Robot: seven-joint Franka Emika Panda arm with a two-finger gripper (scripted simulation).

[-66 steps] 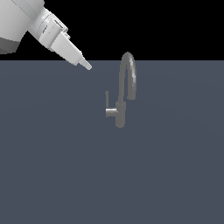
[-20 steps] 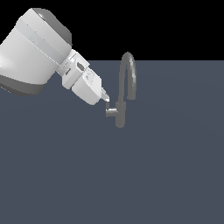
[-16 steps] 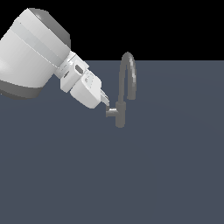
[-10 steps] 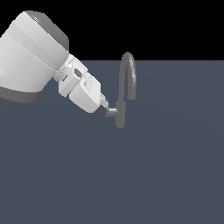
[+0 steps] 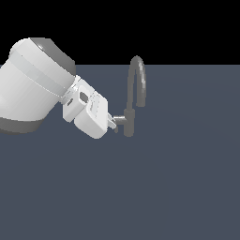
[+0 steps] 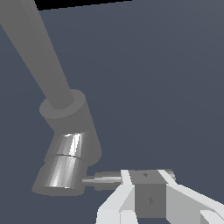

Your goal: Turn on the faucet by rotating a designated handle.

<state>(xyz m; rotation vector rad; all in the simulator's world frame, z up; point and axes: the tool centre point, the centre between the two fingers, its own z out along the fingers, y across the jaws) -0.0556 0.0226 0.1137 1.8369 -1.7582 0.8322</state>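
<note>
The faucet [image 5: 128, 123] is a grey tap with a tall arched spout, standing mid-scene on the dark surface. In the wrist view its body [image 6: 72, 124] fills the near field, with a shiny stub below it. The handle [image 6: 101, 180], a thin grey rod, sticks out from that stub and runs to my fingertips. My gripper [image 6: 147, 178] has its white fingers [image 6: 117, 202] together, and the tips lie against the rod. In the exterior view the gripper [image 5: 112, 124] sits at the stub on the faucet's left side and hides the rod.
My large white arm [image 5: 33, 86] fills the exterior view's left. The dark grey surface [image 5: 178, 187] runs flat around the faucet, with a black background behind it.
My arm came down from the upper left to the faucet's side. The rod, which stood upright beside the body at first, has swung down as the gripper pressed on it.
</note>
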